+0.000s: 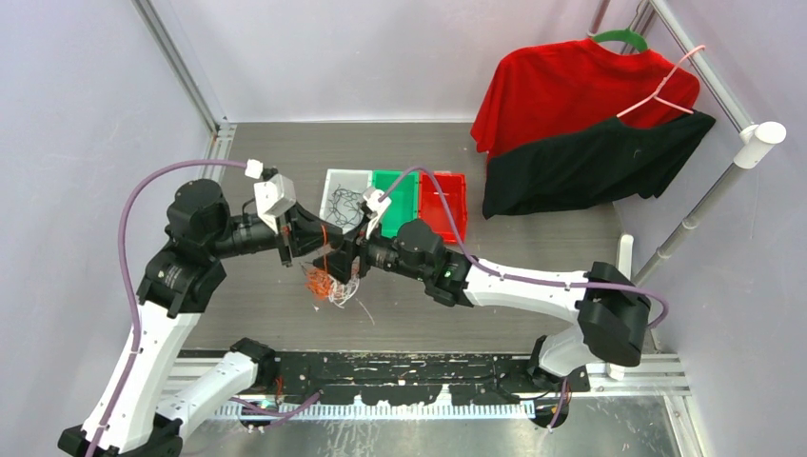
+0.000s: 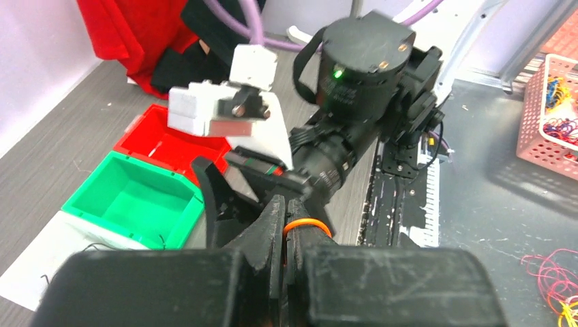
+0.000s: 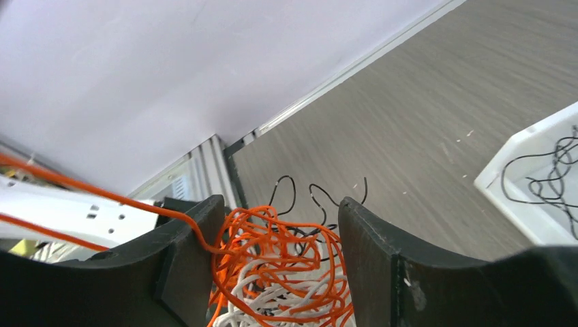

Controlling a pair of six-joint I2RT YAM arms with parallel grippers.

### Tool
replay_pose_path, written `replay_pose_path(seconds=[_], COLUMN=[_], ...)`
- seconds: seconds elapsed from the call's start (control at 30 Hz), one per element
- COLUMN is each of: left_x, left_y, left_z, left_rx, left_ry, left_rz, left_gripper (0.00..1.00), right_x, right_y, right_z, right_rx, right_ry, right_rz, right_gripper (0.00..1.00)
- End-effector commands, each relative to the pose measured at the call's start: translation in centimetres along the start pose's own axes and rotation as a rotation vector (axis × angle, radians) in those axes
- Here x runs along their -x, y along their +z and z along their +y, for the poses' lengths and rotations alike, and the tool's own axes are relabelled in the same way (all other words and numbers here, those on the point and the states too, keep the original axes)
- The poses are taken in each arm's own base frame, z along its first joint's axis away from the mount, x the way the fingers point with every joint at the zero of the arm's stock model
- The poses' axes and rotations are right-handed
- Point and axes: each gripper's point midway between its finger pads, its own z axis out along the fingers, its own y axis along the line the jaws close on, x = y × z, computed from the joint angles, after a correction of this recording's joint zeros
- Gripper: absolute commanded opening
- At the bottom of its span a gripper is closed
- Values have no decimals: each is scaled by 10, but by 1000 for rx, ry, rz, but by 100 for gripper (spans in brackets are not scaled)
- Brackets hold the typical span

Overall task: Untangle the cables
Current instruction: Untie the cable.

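The cables are a tangle (image 1: 333, 284) of thin orange, white and black cords in the air between both arms. My left gripper (image 1: 319, 240) is shut on one orange cable (image 2: 308, 225), which loops over the right fingertip and runs down towards the tangle (image 3: 279, 272). My right gripper (image 1: 345, 261) stands open right over the bundle. Its fingers (image 3: 194, 235) straddle the orange and white strands, and a taut orange strand (image 3: 82, 187) bends round the left finger. Black loops stick out beyond the fingertips.
Three bins stand in a row behind the tangle: white (image 1: 335, 181) holding black cords, green (image 1: 404, 190), red (image 1: 447, 200). Red and black shirts (image 1: 571, 114) hang on a rack at the back right. A pink basket (image 2: 531, 122) sits off the table.
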Motion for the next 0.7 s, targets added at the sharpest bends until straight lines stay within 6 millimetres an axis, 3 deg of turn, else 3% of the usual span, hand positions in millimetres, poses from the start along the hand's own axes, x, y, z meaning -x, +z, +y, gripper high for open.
replay_pose_path(seconds=[0.0, 0.27, 0.67], left_x=[54, 93, 174], left_y=[-7, -14, -24], left_z=[-19, -29, -25], left_rx=[-58, -85, -42], left_ry=[53, 108, 287], left_rz=[-115, -169, -302], left_gripper=[0, 0, 0], right_x=[-11, -73, -125], right_y=[8, -5, -26], right_z=[-35, -75, -114], right_rx=[-110, -200, -313], right_ry=[-52, -29, -32], right_rz=[-32, 54, 123], right_gripper=[66, 67, 69])
